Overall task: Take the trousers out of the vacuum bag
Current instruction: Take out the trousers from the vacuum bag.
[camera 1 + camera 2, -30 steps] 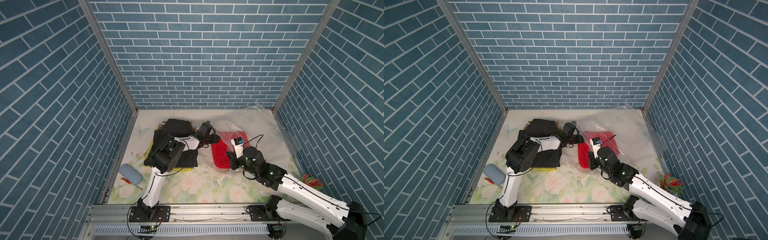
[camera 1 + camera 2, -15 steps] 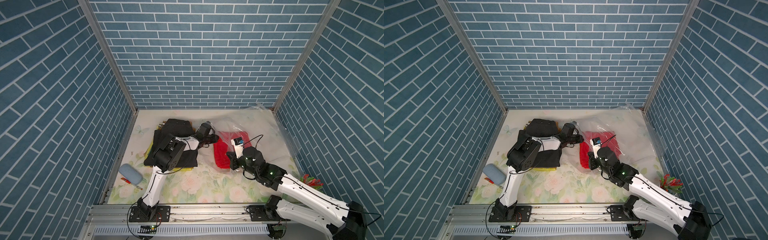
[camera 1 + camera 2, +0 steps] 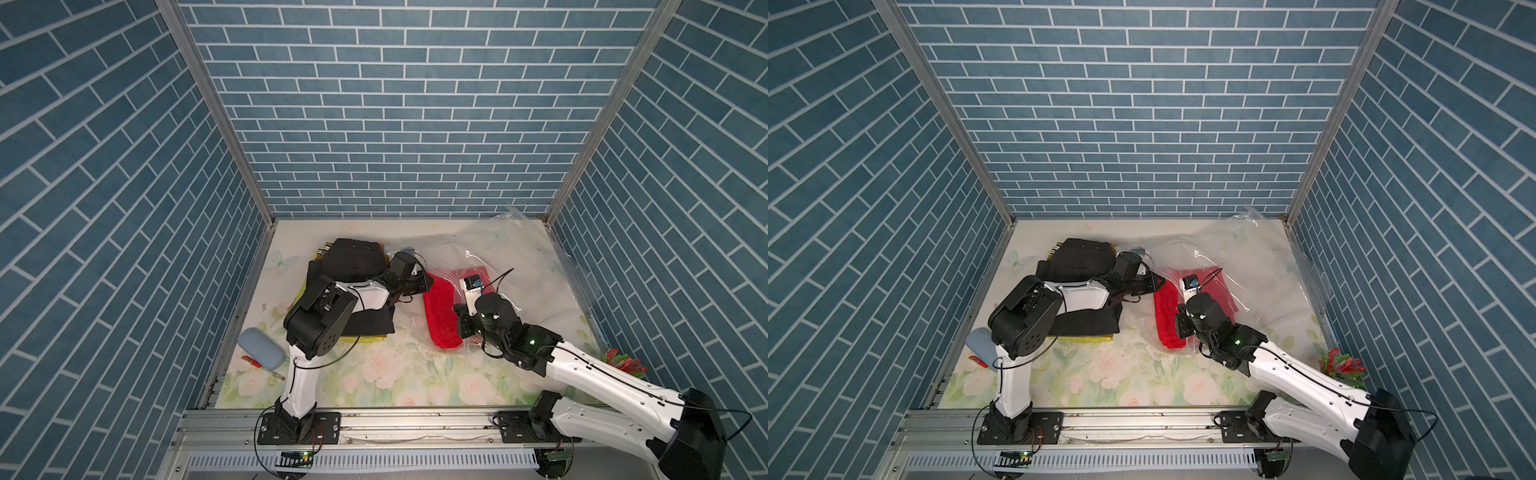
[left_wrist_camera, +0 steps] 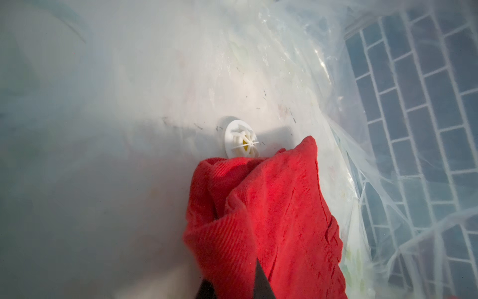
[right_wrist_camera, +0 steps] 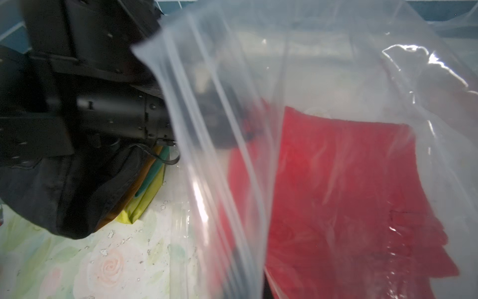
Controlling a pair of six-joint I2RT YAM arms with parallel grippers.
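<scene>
**Red trousers (image 4: 279, 212) pinched inside the vacuum bag (image 3: 519, 249)**

Left end effector (image 3: 424, 283) reaches in through the bag's mouth, tips pressed onto a bunched fold of the red trousers. The left wrist view shows the cloth gathered right at a dark fingertip (image 4: 261, 284), with the bag's white valve (image 4: 241, 141) just beyond. Most of the red pair lies flat under the clear film, right of centre on the floral counter (image 3: 374, 374).

Right end effector (image 3: 462, 327) sits at the bag's near edge, pressed together on the plastic. The right wrist view has the zip strip (image 5: 207, 129) lifted and stretched across the lens.

Over on the left, outside the bag, the black trousers (image 3: 353, 266) top a stack under the left arm, with yellow and green layers (image 5: 147, 196) peeking out beneath. Grey-blue case (image 3: 262, 347) rests near the counter's left edge.
</scene>
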